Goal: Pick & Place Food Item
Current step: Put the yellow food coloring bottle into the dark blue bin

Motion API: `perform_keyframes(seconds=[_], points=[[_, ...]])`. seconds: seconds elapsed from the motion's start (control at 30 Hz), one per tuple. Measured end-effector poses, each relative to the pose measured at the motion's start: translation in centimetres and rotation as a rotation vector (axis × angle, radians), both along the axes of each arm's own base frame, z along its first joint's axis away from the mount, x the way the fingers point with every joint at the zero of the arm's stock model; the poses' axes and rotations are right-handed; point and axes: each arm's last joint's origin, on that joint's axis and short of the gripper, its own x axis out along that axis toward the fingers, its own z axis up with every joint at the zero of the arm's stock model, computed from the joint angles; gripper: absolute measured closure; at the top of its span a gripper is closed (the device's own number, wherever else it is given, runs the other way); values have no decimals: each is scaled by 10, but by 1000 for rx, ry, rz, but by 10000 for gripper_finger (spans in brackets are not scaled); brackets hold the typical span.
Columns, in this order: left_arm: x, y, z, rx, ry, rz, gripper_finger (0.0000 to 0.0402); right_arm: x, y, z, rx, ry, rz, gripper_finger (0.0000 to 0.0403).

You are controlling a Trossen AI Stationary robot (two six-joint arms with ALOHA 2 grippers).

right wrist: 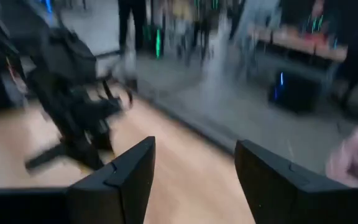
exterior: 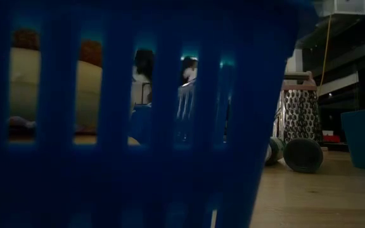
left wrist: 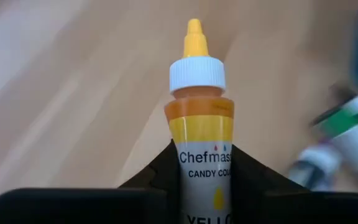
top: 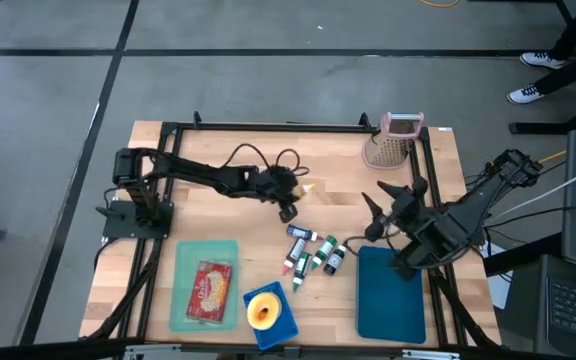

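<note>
Yellow candy-colour bottle (left wrist: 199, 118) clamped between the fingers of the left gripper (top: 288, 198), white cap and yellow nozzle pointing forward past the fingertips, as shown in the left wrist view. Located above the middle of the wooden table (top: 218, 150), at the end of the left arm reaching in from the left edge. Sharp in the left wrist view; wood surface visible beyond the bottle.

Just beside the left gripper, toward the front of the table: loose cluster of small colouring bottles (top: 313, 252), lying on their sides, with green, purple and dark bodies. Partly visible at the edge of the left wrist view as blurred green and white shapes.

Along the front edge, from left to right: light green tray (top: 183, 260) holding a red food packet (top: 210, 291); blue basket (top: 280, 325) holding a yellow round item (top: 261, 310); dark teal tray (top: 388, 300). Blue basket wall filling most of the low view.

Right gripper (top: 388, 205) raised above the right part of the table, near the teal tray, fingers (right wrist: 120, 180) partly open, nothing between them.

At the far right corner: pink-handled grater (top: 393, 140), standing on the table. Same grater standing behind two bottles in the low view.

Beyond the table: shoes of a person (top: 538, 75) on the grey floor.
</note>
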Motion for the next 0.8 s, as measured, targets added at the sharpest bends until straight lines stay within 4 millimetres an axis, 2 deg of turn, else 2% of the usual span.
perform_keyframes(seconds=[0.1,0.23,0.37,0.47,0.53,0.6,0.7,0.8], points=[[16,-8,25,58,-128,-125,318,-13,6,6,-32,-16,64,186],[35,-21,66,89,-303,-296,318,-46,21,19,-98,-131,225,186],[46,-30,78,130,-324,-355,318,-84,36,27,-132,-124,457,186],[48,-34,87,141,-359,-375,318,-103,50,31,-23,-193,576,186],[48,-34,87,135,-361,-376,318,-109,62,32,36,-227,612,186],[48,-33,86,135,-354,-374,318,-107,77,29,23,-220,620,186],[48,-35,87,143,-359,-380,319,-99,87,21,-185,-83,622,186],[50,-43,89,164,-386,-411,319,-91,98,12,-174,-21,634,186]])
